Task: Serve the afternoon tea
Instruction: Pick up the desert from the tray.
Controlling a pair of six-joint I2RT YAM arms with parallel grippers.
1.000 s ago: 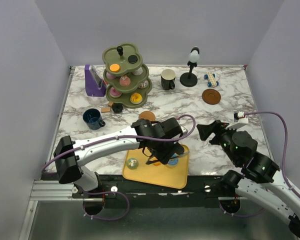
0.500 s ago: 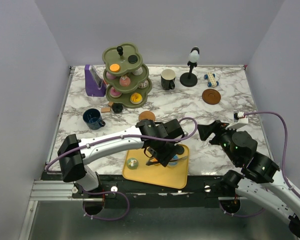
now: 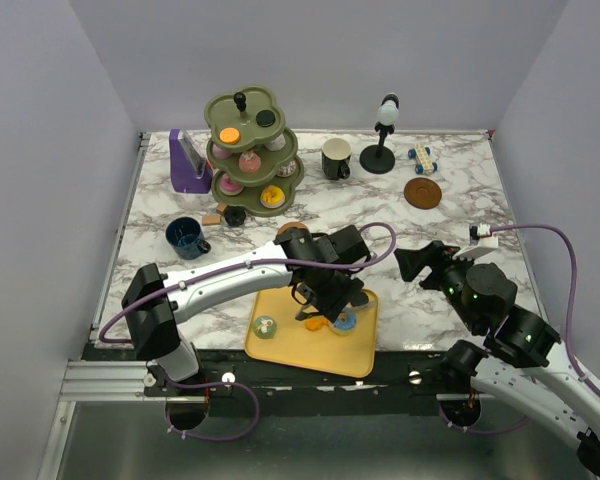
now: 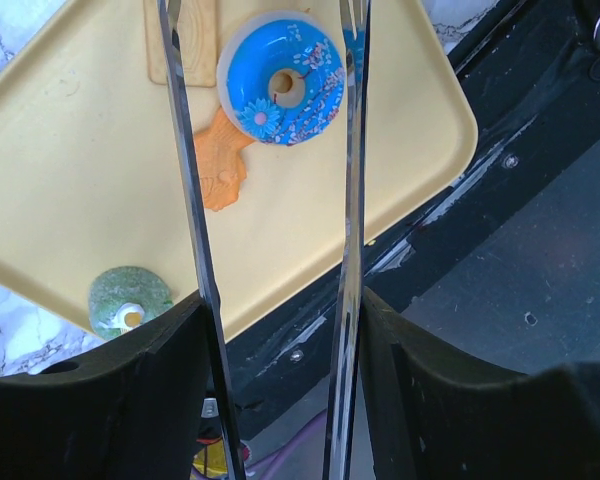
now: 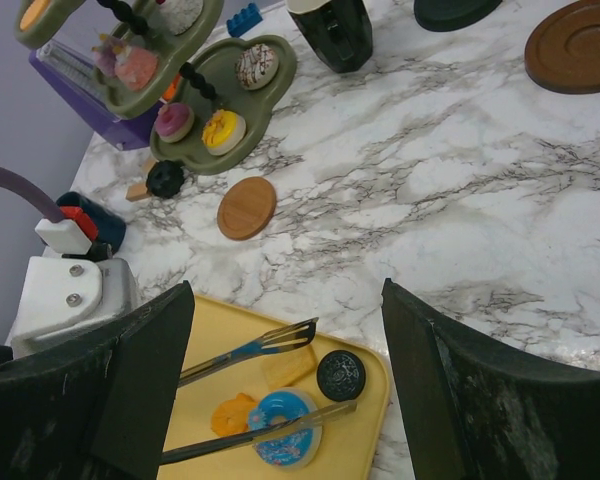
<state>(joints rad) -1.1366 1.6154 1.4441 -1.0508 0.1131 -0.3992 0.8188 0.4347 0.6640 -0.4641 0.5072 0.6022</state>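
Glossy blue doughnut (image 4: 282,91), ring-shaped with sprinkles, lies on the smooth yellow tray (image 4: 70,180) at the bench's near edge, between the prongs of the (image 3: 332,313) thin metal tongs held part open in the left gripper.

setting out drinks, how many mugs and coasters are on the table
mugs: 2, the dark-blue mug and the black mug
coasters: 2, the right coaster and the middle coaster
total: 4
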